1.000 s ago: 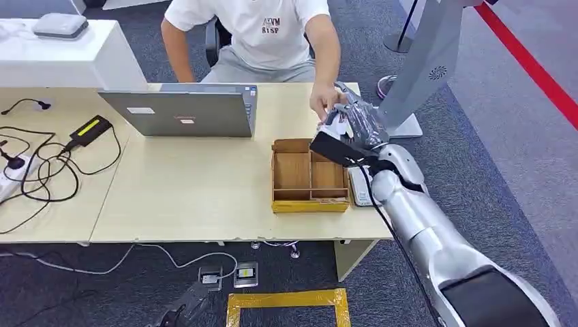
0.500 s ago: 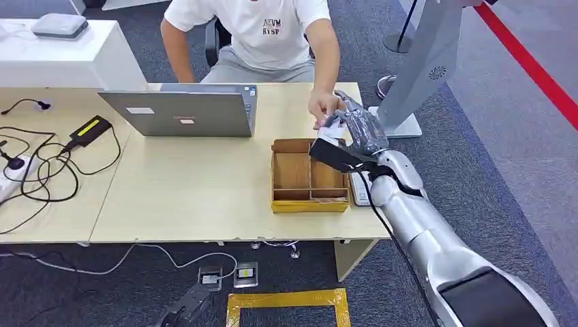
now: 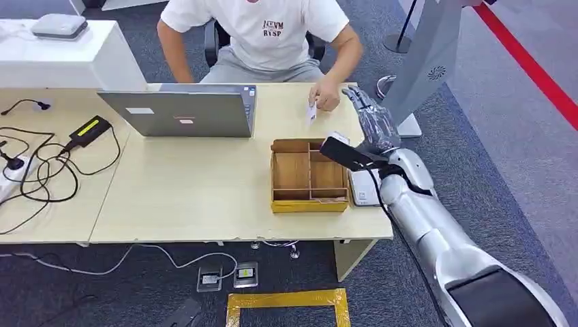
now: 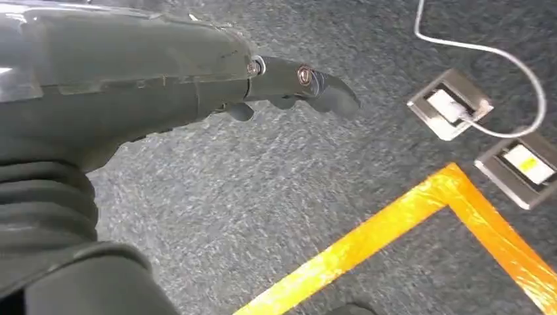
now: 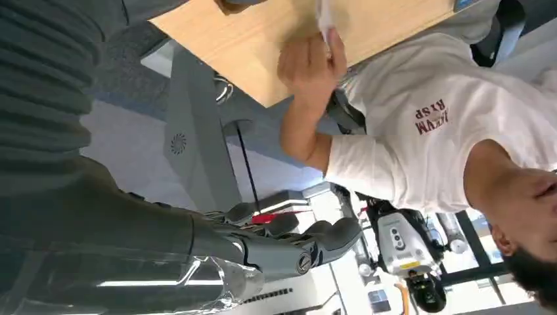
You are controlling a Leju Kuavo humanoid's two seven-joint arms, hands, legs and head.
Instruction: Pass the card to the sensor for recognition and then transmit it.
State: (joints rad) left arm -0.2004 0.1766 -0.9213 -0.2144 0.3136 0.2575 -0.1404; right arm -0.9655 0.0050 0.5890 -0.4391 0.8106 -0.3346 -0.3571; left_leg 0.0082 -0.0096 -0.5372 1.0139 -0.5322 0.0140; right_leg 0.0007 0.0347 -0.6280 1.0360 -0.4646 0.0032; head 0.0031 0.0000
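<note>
The desk [image 3: 191, 191] looks like smooth, pale wood. The little tray [image 3: 308, 178] on it is darker wood. The laptop [image 3: 180, 112] lid is dull grey metal. The robot's arm [image 3: 436, 238] is shiny silver. The floor [image 4: 263, 210] is rough grey carpet with glossy yellow tape [image 4: 394, 230]. The person's shirt [image 3: 262, 30] is soft white cloth.

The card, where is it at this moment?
In the head view the card is in the person's hand, above the desk's far right part, just beyond the wooden tray and left of the robot's right hand.
</note>
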